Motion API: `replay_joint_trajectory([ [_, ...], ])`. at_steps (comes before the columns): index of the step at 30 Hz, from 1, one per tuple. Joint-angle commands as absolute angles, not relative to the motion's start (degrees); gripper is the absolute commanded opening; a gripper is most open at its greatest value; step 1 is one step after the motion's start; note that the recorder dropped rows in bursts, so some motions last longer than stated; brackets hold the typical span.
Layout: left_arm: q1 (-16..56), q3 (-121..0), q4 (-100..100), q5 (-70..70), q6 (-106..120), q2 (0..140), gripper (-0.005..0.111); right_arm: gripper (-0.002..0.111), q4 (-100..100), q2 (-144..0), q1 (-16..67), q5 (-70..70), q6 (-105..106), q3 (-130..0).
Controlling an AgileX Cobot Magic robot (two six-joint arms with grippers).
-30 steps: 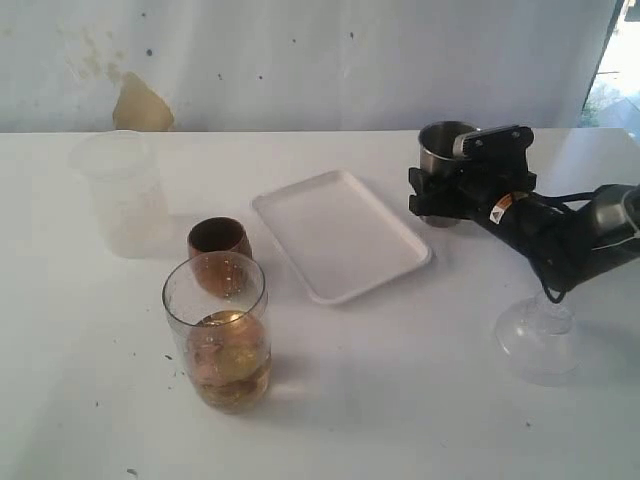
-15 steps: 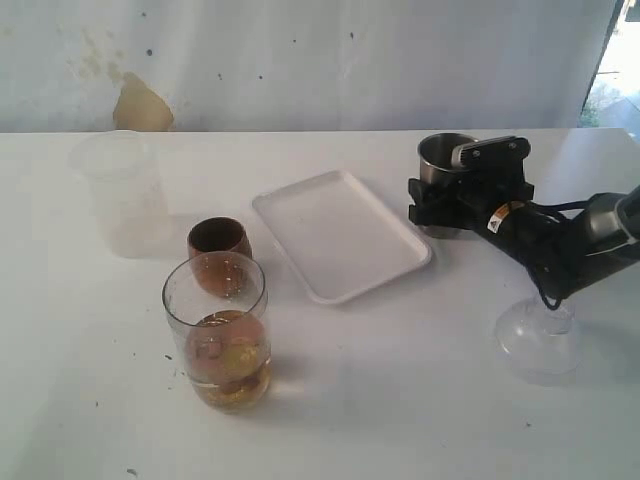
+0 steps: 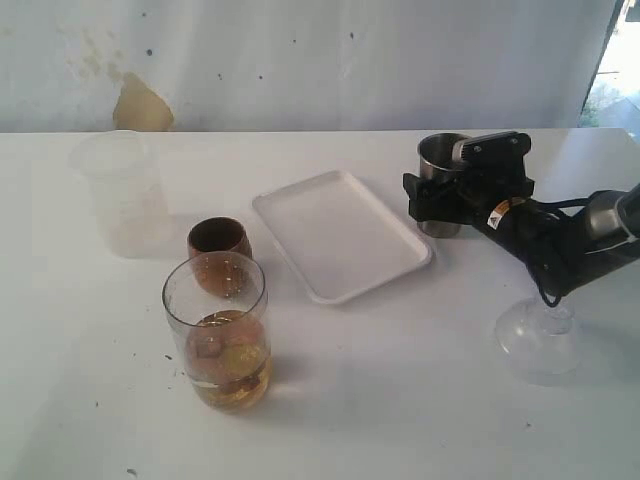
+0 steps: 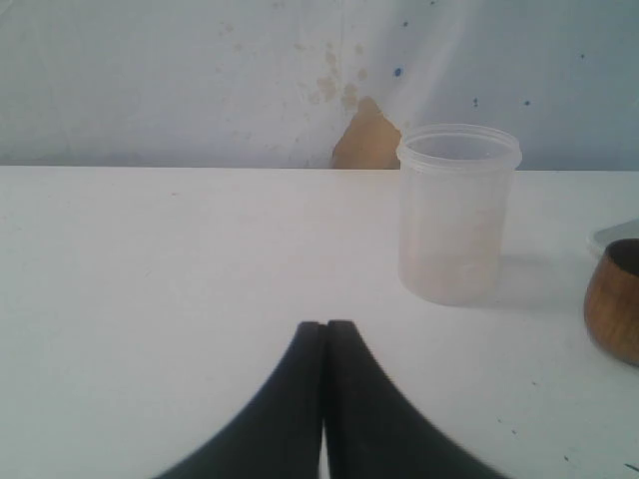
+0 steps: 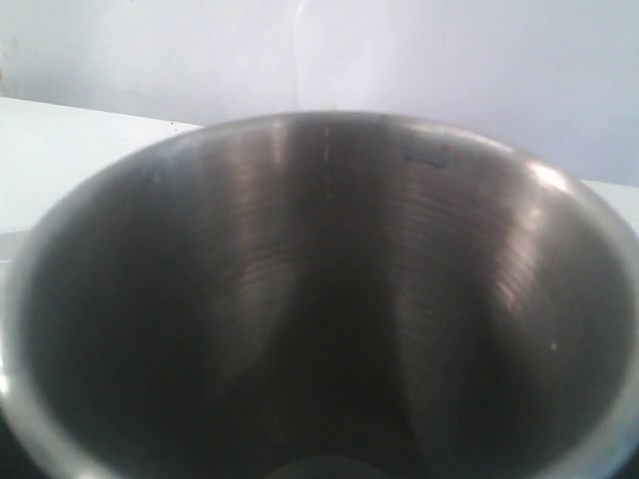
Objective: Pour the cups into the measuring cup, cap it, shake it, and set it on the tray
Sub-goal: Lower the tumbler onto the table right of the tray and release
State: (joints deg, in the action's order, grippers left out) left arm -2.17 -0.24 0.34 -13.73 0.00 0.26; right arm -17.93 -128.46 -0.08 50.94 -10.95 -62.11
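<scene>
Right claw set around a steel cup on a white worktop; left claw pressed together, holding nothing.

The steel cup stands upright just right of the white tray, with the right claw's black jaws on either side of it; they sit loose and do not pinch it. The clear drinking glass stands at the near left, partly filled with amber liquid. A wooden cup sits just behind it, and a frosted beaker stands farther back on the left. A clear domed lid rests at the near right.
</scene>
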Motion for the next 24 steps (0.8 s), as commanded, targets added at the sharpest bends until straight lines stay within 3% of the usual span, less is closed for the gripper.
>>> replay_joint_trajectory([
  [1, -2.1, 0.0, 0.4, -13.3, 0.0, 0.0, 0.000, 0.088, -17.9, -127.8, -0.6, 50.5, -10.3, -62.2],
  [14, -2.1, 0.0, 0.4, -13.3, 0.0, 0.0, 0.000, 0.088, -18.7, -126.7, -0.6, 47.8, -10.2, -62.1],
  [19, -2.1, 0.0, 0.4, -13.3, 0.0, 0.0, 0.000, 0.105, -18.7, -126.7, -0.6, 47.1, -10.2, -62.1],
  [24, -2.1, 0.0, 0.4, -13.3, 0.0, 0.0, 0.000, 0.105, -19.0, -125.2, -0.6, 42.2, -10.3, -61.6],
])
